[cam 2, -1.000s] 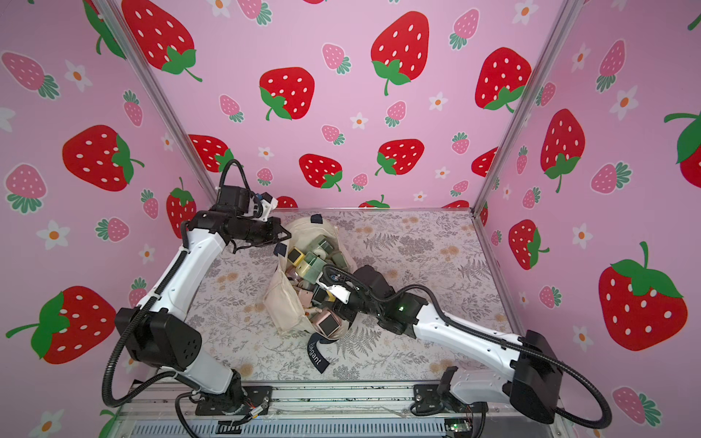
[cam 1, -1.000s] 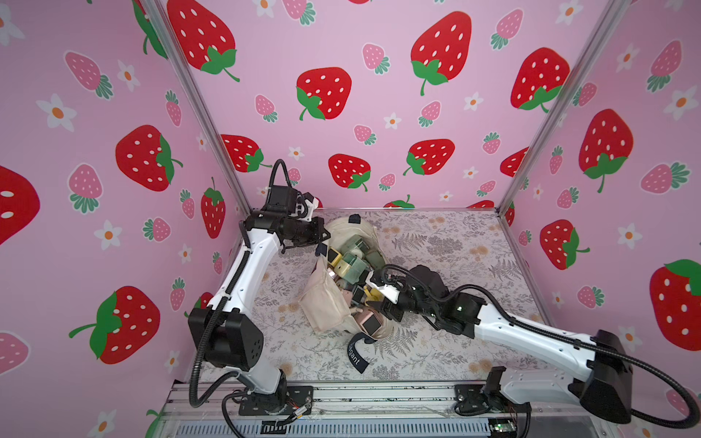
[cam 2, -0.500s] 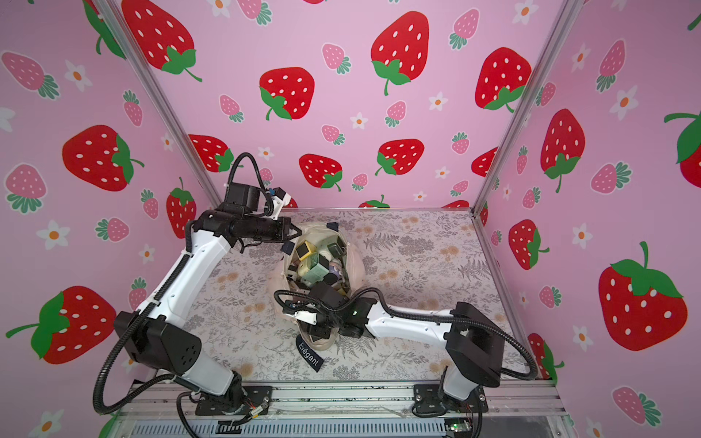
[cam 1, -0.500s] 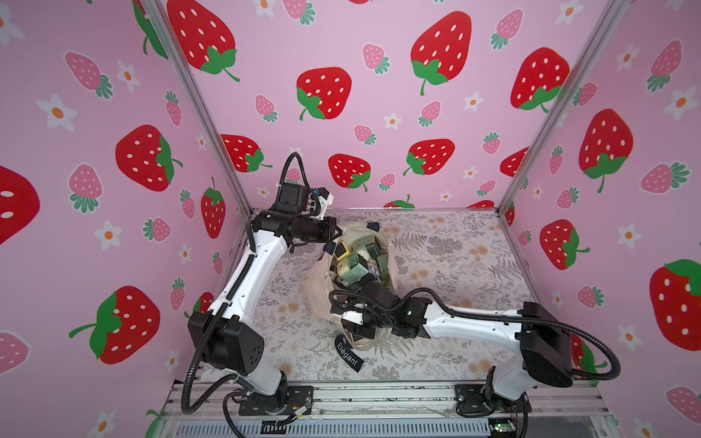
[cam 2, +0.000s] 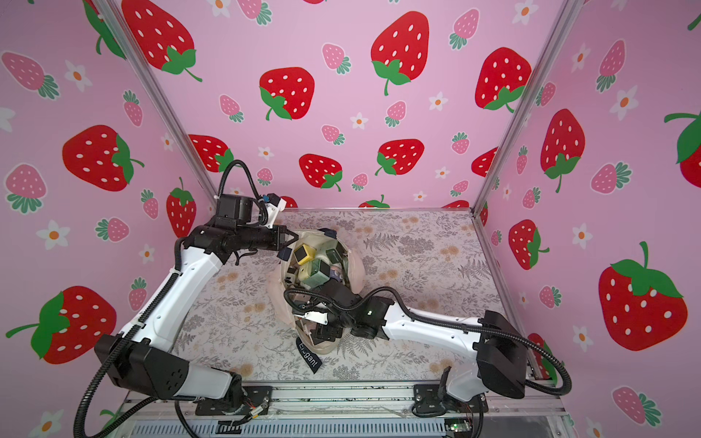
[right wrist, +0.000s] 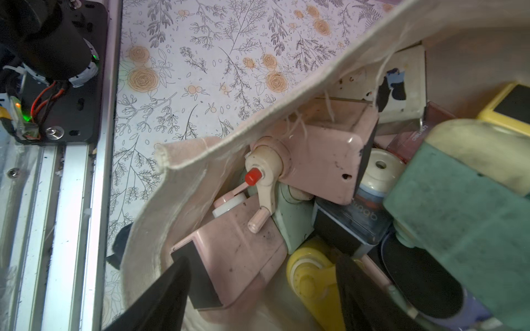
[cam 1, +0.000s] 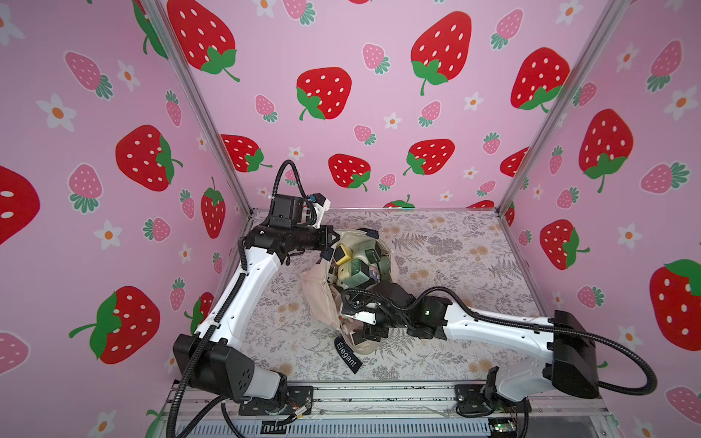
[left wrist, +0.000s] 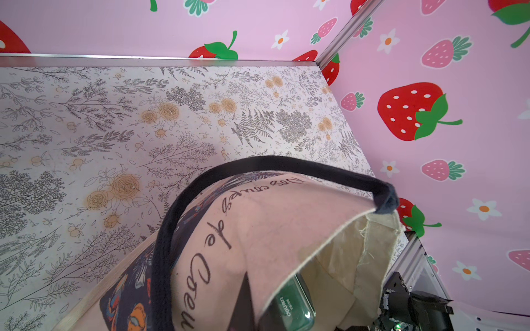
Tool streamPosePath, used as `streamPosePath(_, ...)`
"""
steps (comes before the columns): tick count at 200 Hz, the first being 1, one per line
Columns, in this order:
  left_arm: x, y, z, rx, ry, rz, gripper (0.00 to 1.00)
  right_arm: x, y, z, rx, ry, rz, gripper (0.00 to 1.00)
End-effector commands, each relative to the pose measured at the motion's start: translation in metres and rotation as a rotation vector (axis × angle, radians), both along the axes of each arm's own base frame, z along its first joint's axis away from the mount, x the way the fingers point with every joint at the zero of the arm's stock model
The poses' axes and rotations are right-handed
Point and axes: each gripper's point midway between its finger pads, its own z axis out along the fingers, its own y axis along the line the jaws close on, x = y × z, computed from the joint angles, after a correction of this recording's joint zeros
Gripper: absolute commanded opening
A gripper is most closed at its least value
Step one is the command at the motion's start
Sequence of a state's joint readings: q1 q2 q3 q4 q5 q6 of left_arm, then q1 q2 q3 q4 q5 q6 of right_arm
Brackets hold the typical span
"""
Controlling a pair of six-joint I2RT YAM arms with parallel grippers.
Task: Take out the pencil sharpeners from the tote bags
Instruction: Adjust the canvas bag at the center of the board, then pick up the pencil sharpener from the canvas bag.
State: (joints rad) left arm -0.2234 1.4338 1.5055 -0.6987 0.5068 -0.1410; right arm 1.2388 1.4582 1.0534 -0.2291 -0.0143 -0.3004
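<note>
The cream tote bag (cam 1: 318, 299) (cam 2: 278, 299) stands mouth up, full of pencil sharpeners, with a yellow one (cam 1: 342, 254) (cam 2: 303, 255) and a green one (cam 1: 354, 275) (cam 2: 318, 275) on top. My left gripper (cam 1: 332, 241) (cam 2: 291, 239) (left wrist: 246, 301) is shut on the bag's far-left rim (left wrist: 315, 249), beside the navy handle (left wrist: 258, 163). My right gripper (cam 1: 373, 333) (cam 2: 324, 333) (right wrist: 262, 289) is open inside the near side of the mouth. Its jaws straddle a pink sharpener (right wrist: 235, 255) and a yellow sharpener (right wrist: 309, 275) and grip neither. Another pink sharpener (right wrist: 324, 160) and a green one (right wrist: 459, 215) lie deeper.
The black Elegant strap (cam 1: 347, 354) (cam 2: 309, 355) lies on the floral mat (cam 1: 455, 258) in front of the bag. Pink strawberry walls close in the left, back and right sides. A metal rail (cam 1: 379, 394) with both arm bases runs along the front.
The left gripper has lifted the bag's rim higher and the mouth now faces up. The right arm swung round the near side and its jaws have spread wider inside the mouth.
</note>
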Motion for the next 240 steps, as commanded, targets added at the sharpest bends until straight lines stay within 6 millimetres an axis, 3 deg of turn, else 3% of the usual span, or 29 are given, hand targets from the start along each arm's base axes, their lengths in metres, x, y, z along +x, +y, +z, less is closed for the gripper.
streamPosePath(1,0.005,0.007,0.036,-0.002,-0.160,0.019,0.00,0.020,-0.010,0.022,0.048,-0.092,-0.092,0.82)
streamPosePath(32,0.007,0.007,0.032,0.006,-0.149,0.027,0.00,0.040,-0.023,0.058,0.220,-0.163,-0.214,0.85)
streamPosePath(58,0.008,0.008,0.034,0.008,-0.151,0.033,0.00,0.054,-0.032,0.066,0.266,-0.212,-0.254,0.92)
streamPosePath(85,0.009,0.009,0.033,0.005,-0.147,0.035,0.00,0.072,-0.018,0.071,0.285,-0.249,-0.219,0.97)
streamPosePath(134,0.007,0.010,0.034,0.007,-0.154,0.039,0.00,0.112,0.013,0.059,0.193,-0.254,-0.192,0.98)
streamPosePath(195,0.006,0.010,0.034,0.006,-0.153,0.036,0.00,0.146,0.019,0.049,0.180,-0.257,-0.228,0.99)
streamPosePath(240,0.004,0.011,0.036,0.006,-0.160,0.037,0.00,0.140,0.046,0.031,0.162,-0.197,-0.097,1.00)
